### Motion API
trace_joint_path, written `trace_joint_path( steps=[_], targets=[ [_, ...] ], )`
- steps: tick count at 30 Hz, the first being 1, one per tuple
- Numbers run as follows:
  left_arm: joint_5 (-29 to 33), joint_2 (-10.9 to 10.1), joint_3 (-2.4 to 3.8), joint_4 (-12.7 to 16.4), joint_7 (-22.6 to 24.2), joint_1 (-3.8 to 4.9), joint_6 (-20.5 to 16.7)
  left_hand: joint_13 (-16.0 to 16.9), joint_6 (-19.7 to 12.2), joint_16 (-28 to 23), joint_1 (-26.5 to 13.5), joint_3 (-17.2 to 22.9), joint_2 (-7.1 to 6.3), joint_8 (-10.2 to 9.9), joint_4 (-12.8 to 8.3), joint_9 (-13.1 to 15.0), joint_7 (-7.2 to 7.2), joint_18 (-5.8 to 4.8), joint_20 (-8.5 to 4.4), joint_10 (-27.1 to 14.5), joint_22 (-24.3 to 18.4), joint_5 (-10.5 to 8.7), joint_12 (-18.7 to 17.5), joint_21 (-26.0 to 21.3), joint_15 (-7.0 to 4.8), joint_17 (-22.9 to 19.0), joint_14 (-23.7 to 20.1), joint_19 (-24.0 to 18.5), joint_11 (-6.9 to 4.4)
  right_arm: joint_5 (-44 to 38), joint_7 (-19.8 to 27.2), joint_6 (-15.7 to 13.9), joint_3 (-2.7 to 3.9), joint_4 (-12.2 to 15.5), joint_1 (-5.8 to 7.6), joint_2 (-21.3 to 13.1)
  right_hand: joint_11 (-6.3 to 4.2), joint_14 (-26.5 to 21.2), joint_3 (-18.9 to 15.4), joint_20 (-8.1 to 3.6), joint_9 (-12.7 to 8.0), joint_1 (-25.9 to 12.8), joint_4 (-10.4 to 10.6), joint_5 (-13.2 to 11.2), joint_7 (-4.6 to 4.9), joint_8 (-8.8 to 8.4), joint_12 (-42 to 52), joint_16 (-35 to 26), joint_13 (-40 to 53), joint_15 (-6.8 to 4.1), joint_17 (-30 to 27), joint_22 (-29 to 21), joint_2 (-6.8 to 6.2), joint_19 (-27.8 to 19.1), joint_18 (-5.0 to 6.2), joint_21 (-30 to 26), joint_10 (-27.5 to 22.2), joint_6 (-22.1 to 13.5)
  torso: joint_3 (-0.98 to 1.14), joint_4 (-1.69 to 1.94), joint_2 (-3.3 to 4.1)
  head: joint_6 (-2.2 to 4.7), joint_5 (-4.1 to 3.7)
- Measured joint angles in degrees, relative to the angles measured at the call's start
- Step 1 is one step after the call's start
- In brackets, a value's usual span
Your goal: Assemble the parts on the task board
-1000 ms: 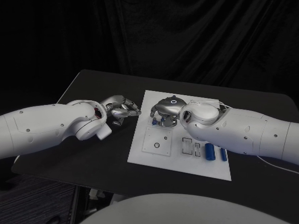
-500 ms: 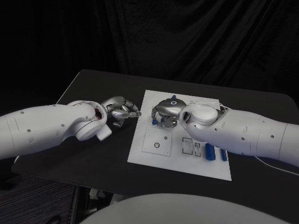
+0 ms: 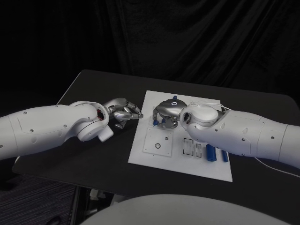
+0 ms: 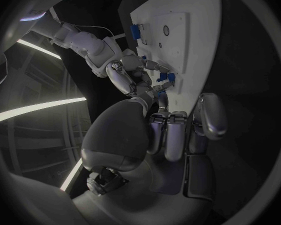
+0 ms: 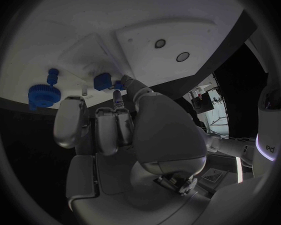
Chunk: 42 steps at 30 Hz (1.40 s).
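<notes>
The white task board (image 3: pixel 191 166) lies in the middle of the black table. My right hand (image 3: pixel 165 112) hovers low over the board's far left part, and its fingertips (image 5: pixel 119 92) are close to a small blue part (image 5: pixel 117 85). Beside them stands a blue block (image 5: pixel 103 80), with a blue gear (image 5: pixel 42 94) and a blue peg (image 5: pixel 52 76) farther off. Two long blue parts (image 3: pixel 209 152) lie near the board's right side. My left hand (image 3: pixel 123 111) sits off the board's left edge with its fingers (image 4: pixel 177 132) curled together, holding nothing.
A raised square plate with round holes (image 3: pixel 158 140) and two small slots (image 3: pixel 189 146) take up the board's middle. The black table (image 3: pixel 89 154) stretches left of the board, under my left arm. Black curtain hangs behind the table.
My left hand has crept a little to the right, closer to the board's left edge. The right hand has stayed in place over the board.
</notes>
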Motion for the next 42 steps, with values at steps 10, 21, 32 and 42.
trace_joint_path(
  steps=[10, 21, 32, 42],
  targets=[
    [0.0, 0.2, 0.0, -0.1, -0.2, -0.1, 0.5, 0.0, 0.2, 0.0, 0.0, 0.0, 0.0, 0.0, 0.0, -0.2, 0.21, -0.01, 0.0, 0.0, 0.0, 0.0, 0.0, -0.5, 0.0, 0.0, 0.0, -0.4, 0.0, 0.1, 0.0, 0.6, 0.05, -0.5, -0.19, 0.4, -0.21, 0.0, -0.2, 0.0, 1.5, 0.5, -0.2, 0.4, -1.16, 1.32, 0.0, 0.0, -0.2, 0.0, 0.0, 0.0, 0.54, 0.0, 0.0, -0.3, -0.2, 4.2, -0.02, -0.01, -0.01, 0.0, -0.12],
    [0.0, 0.6, 0.02, -0.3, -0.4, -0.22, 1.1, 0.0, 0.4, 0.0, 0.2, 0.0, 0.23, 0.3, 0.0, -0.5, 0.01, 0.0, -0.18, 0.0, 0.0, 0.6, 0.0, -0.9, 0.0, 0.0, 0.0, -0.6, -0.01, 0.5, 0.0, 1.0, 0.15, -1.1, -0.26, 1.0, -0.42, 0.0, 0.8, -0.03, 1.7, 1.0, -1.1, 2.4, -1.17, -0.98, -0.3, -0.3, -0.3, -0.02, 0.0, 0.0, 0.99, 0.0, 0.0, -0.6, -0.4, 6.7, -0.01, -0.01, -0.01, 0.0, -0.19],
    [0.0, 0.5, 0.01, -0.4, -0.5, -1.42, 1.5, 0.0, -1.0, 0.0, 0.2, -0.3, 0.22, -2.2, 1.0, -5.4, 1.16, 0.0, 0.45, 0.1, 0.0, -0.75, -1.9, -3.7, 0.63, 0.0, 0.0, -2.5, 0.7, 1.4, 0.4, -0.8, 0.11, 0.2, -0.44, -0.4, -1.36, 0.0, 0.6, -0.62, 2.0, 1.5, -1.5, 2.4, -1.23, 0.3, -0.3, -0.3, 1.0, -0.83, 0.0, 0.0, 1.52, 0.2, 0.01, -0.3, 0.5, 8.7, -0.03, 0.01, -0.01, 0.0, -0.22],
    [0.0, 0.4, 0.0, -0.4, -0.5, -2.03, 1.6, 0.0, -1.4, 0.0, -0.4, -2.3, -0.89, -5.4, 3.1, -13.0, 2.07, -0.01, 1.2, 0.2, 0.0, -7.45, -2.2, -4.5, 1.55, 0.0, 0.1, -3.2, 1.64, 2.9, 1.2, -7.5, 0.52, 3.7, -0.45, -2.1, -1.76, 0.0, 0.2, -1.03, 2.0, 1.2, -1.3, 2.4, -1.24, 0.29, -0.3, -0.3, 1.3, -1.23, 0.0, 0.0, 1.97, 0.6, 0.01, 0.4, 0.9, 8.7, -0.01, -0.1, -0.04, 0.0, -0.28]
  ],
)
